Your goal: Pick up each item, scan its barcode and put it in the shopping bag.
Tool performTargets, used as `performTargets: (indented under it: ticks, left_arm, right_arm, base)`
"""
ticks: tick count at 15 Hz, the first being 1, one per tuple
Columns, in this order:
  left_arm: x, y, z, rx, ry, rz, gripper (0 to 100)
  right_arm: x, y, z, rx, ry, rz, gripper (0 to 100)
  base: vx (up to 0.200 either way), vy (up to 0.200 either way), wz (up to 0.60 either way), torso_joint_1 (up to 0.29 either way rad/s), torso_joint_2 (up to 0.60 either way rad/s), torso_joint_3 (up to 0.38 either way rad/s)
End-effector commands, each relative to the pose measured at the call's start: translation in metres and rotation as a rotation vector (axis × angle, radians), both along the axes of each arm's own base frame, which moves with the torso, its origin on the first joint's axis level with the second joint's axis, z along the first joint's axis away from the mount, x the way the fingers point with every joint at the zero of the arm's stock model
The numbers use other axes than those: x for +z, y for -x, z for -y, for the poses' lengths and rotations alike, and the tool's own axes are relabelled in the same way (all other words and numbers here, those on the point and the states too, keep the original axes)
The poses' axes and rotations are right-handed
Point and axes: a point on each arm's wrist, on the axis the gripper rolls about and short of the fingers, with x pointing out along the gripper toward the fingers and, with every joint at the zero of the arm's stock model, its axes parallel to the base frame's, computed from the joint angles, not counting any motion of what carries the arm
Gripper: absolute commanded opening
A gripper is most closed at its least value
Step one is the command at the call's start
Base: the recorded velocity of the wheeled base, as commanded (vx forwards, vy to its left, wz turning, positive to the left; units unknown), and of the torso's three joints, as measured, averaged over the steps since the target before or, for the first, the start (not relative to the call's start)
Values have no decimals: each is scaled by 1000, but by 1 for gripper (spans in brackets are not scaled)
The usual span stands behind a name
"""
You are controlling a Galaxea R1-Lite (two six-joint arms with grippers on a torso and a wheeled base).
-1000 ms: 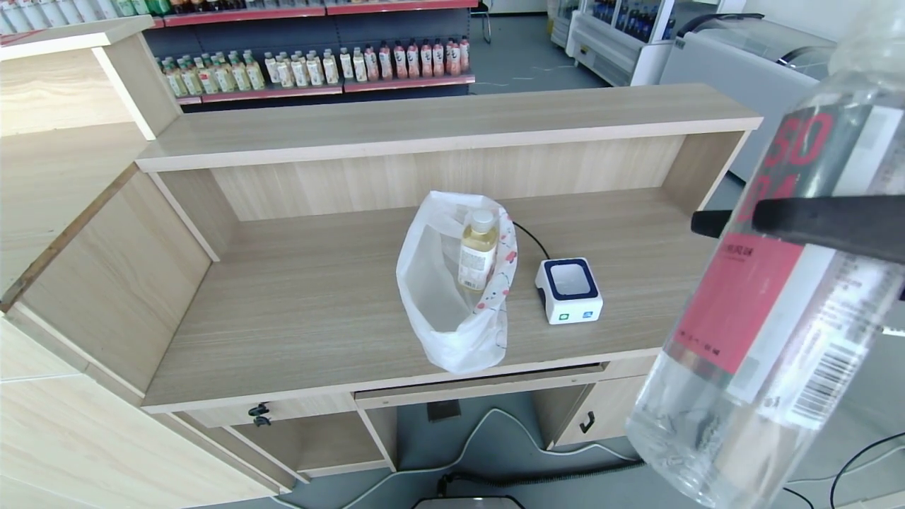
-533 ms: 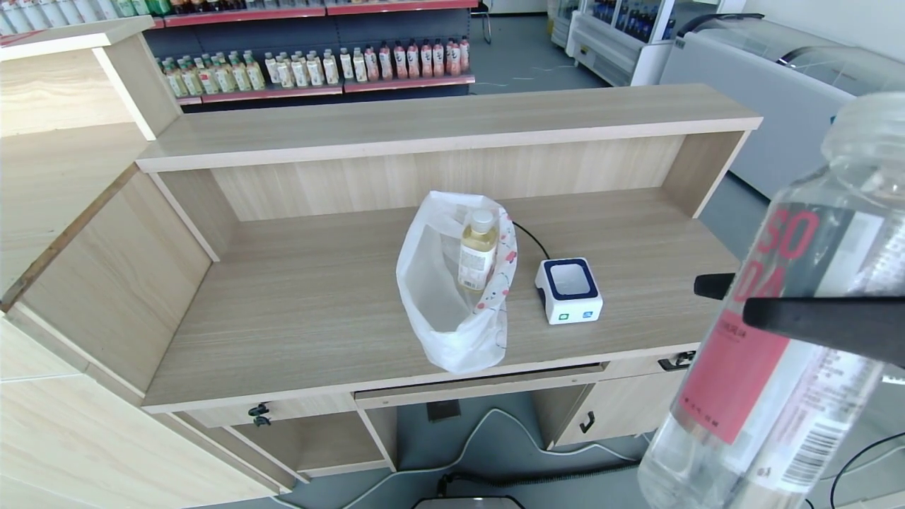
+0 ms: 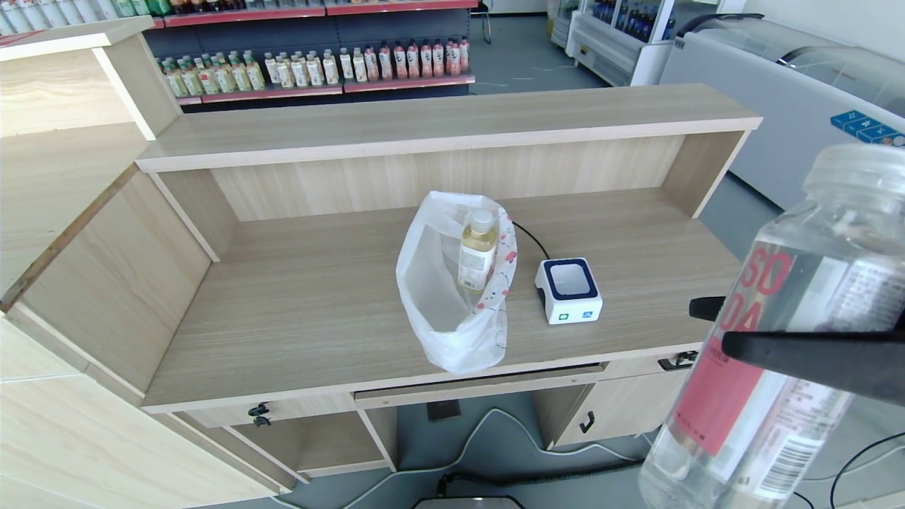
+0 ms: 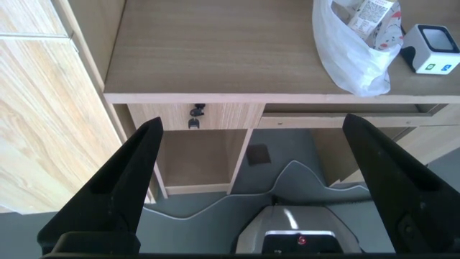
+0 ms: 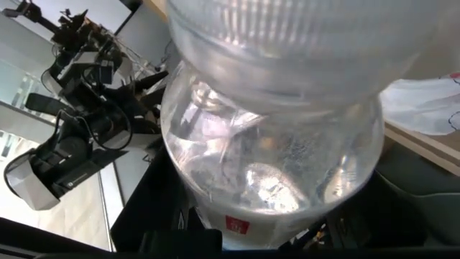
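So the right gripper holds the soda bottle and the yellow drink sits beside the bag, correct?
No. The yellow drink sits inside the shopping bag, not beside it, per the head view. The right gripper does hold the soda bottle.

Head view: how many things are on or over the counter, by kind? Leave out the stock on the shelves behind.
Bottles: 2, the yellow drink bottle standing in the bag and the clear soda bottle held up at the right.
Bags: 1, the shopping bag.
Scanners: 1, the scanner.
Total: 4.
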Motion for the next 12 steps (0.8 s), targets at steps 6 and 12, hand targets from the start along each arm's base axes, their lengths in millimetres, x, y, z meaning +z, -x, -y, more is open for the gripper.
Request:
performTargets:
  ticks: [6, 12]
  left_arm:
    - [0, 0, 0, 0, 0, -1, 100]
    - [0, 0, 0, 0, 0, -1, 100]
  right_arm:
    - [0, -3, -1, -4, 2, -1, 0]
    - [-14, -107, 33, -416, 162, 421, 0]
  base:
    - [0, 0, 0, 0, 0, 0]
    - [0, 0, 0, 0, 0, 0]
